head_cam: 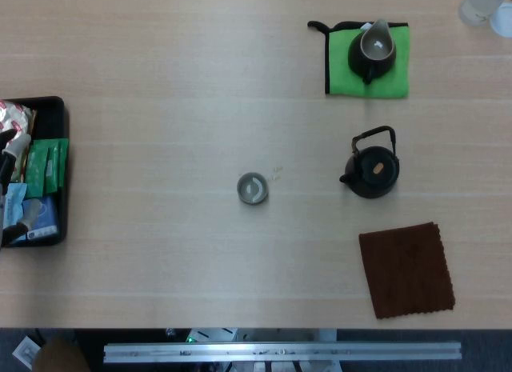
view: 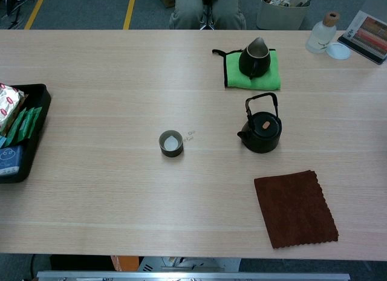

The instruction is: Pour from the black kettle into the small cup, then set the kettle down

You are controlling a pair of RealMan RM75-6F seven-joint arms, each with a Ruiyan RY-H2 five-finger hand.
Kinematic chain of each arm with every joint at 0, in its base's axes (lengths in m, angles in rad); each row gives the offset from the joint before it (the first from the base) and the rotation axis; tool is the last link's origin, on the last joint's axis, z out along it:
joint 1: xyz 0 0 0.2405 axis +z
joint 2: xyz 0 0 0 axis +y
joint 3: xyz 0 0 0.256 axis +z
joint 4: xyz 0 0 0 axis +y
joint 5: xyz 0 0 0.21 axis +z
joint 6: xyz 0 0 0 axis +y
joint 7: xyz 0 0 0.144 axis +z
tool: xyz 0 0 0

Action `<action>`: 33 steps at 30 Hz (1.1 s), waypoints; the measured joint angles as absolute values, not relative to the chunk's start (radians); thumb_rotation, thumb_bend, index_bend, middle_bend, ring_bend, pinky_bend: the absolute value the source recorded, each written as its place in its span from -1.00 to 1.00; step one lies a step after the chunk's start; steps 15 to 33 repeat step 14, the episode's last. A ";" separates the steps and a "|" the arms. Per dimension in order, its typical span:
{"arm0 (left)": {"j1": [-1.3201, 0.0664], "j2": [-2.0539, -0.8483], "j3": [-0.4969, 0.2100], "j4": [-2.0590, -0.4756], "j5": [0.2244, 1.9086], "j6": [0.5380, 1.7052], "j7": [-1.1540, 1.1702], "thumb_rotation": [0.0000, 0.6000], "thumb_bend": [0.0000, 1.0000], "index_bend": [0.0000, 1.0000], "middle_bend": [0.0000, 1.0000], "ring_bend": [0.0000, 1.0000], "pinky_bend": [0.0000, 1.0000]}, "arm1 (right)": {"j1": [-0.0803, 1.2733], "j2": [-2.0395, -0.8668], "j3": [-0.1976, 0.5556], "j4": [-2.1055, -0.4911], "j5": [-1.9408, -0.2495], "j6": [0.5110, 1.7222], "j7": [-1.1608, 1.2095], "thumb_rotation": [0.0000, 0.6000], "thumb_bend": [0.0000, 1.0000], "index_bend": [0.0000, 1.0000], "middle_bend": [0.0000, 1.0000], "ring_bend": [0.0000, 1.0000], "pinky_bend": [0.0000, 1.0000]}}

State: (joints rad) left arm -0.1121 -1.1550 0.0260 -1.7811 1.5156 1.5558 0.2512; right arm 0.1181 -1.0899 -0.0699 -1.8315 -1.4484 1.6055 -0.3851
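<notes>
At the left edge of the head view we see only 2 fingertips [head_cam: 16, 144] of the left hand, over the tray [head_cam: 48, 104]; whether its fingers are apart or together we cannot tell. The right hand shows in neither view. The kettle [head_cam: 374, 170] stands upright, unheld, right of the bench's middle, its spout toward the cup [head_cam: 253, 188] near the centre. The cup seems to hold some liquid, so pouring may be done. A brown cloth [head_cam: 406, 268] lies near the front edge, a pitcher [head_cam: 373, 50] on a green mat [head_cam: 396, 76] near the back; nothing lies between kettle and cup.
</notes>
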 measured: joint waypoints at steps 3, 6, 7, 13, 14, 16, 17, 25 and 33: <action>-0.110 -1.162 0.020 -1.762 1.515 1.555 0.239 1.00 -0.46 -0.71 -0.69 -0.82 -0.82 | 0.104 -1.089 -0.067 -1.830 -1.461 1.612 -0.378 1.00 -1.00 -0.73 -0.68 -1.00 -1.00; -0.108 -1.166 0.013 -1.755 1.514 1.549 0.237 1.00 -0.46 -0.71 -0.69 -0.82 -0.82 | 0.090 -1.089 -0.064 -1.828 -1.467 1.614 -0.371 1.00 -1.00 -0.73 -0.68 -1.00 -1.00; -0.108 -1.166 0.012 -1.757 1.515 1.549 0.239 1.00 -0.46 -0.71 -0.69 -0.82 -0.82 | 0.086 -1.088 -0.062 -1.827 -1.468 1.614 -0.369 1.00 -1.00 -0.73 -0.68 -1.00 -1.00; -0.105 -1.168 0.003 -1.759 1.515 1.546 0.243 1.00 -0.46 -0.71 -0.69 -0.82 -0.82 | 0.066 -1.090 -0.053 -1.819 -1.467 1.606 -0.357 1.00 -1.00 -0.72 -0.68 -1.00 -1.00; -0.104 -1.168 0.001 -1.760 1.513 1.544 0.244 1.00 -0.46 -0.71 -0.69 -0.82 -0.82 | 0.065 -1.090 -0.051 -1.817 -1.467 1.604 -0.356 1.00 -1.00 -0.72 -0.68 -1.00 -1.00; -0.104 -1.168 0.001 -1.760 1.513 1.544 0.244 1.00 -0.46 -0.71 -0.69 -0.82 -0.82 | 0.065 -1.090 -0.051 -1.817 -1.467 1.604 -0.356 1.00 -1.00 -0.72 -0.68 -1.00 -1.00; -0.104 -1.168 0.001 -1.760 1.513 1.544 0.244 1.00 -0.46 -0.71 -0.69 -0.82 -0.82 | 0.065 -1.090 -0.051 -1.817 -1.467 1.604 -0.356 1.00 -1.00 -0.72 -0.68 -1.00 -1.00; -0.104 -1.168 0.001 -1.760 1.513 1.544 0.244 1.00 -0.46 -0.71 -0.69 -0.82 -0.82 | 0.065 -1.090 -0.051 -1.817 -1.467 1.604 -0.356 1.00 -1.00 -0.72 -0.68 -1.00 -1.00; -0.104 -1.168 0.001 -1.760 1.513 1.544 0.244 1.00 -0.46 -0.71 -0.69 -0.82 -0.82 | 0.065 -1.090 -0.051 -1.817 -1.467 1.604 -0.356 1.00 -1.00 -0.72 -0.68 -1.00 -1.00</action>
